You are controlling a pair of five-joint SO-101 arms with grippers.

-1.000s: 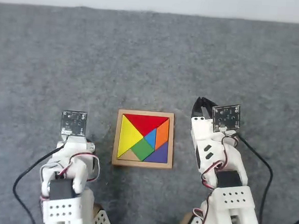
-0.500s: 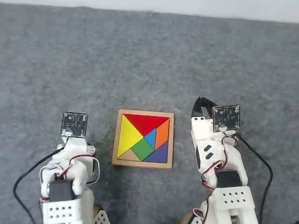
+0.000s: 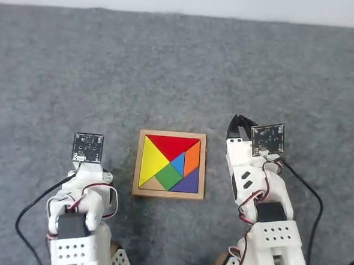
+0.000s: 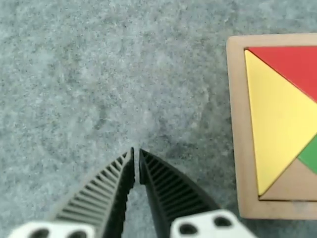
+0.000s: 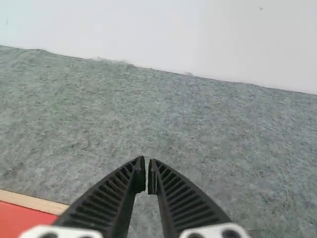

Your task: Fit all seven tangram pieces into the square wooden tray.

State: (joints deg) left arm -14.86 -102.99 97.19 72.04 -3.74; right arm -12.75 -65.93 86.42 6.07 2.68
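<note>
The square wooden tray (image 3: 168, 194) lies between the two arms, its inside covered by several coloured pieces lying flat. A red triangle (image 3: 171, 145) is at the far side and a yellow triangle (image 3: 152, 160) at the left. Blue (image 3: 178, 163), orange (image 3: 191, 159), green (image 3: 169, 176), purple (image 3: 189, 182) and tan (image 3: 153, 183) pieces cover the remainder. My left gripper (image 4: 136, 151) is shut and empty over the carpet, just left of the tray rim (image 4: 236, 124). My right gripper (image 3: 236, 123) is shut and empty right of the tray, level with its far right corner, tips (image 5: 146, 161) pointing toward the wall.
Grey carpet (image 3: 180, 72) covers the table on all sides of the tray. A white wall (image 5: 198, 34) rises beyond the carpet's far edge. Black cables (image 3: 306, 188) trail beside both arm bases.
The left arm has drawn back very slightly toward its base. The right arm and the tray have not moved.
</note>
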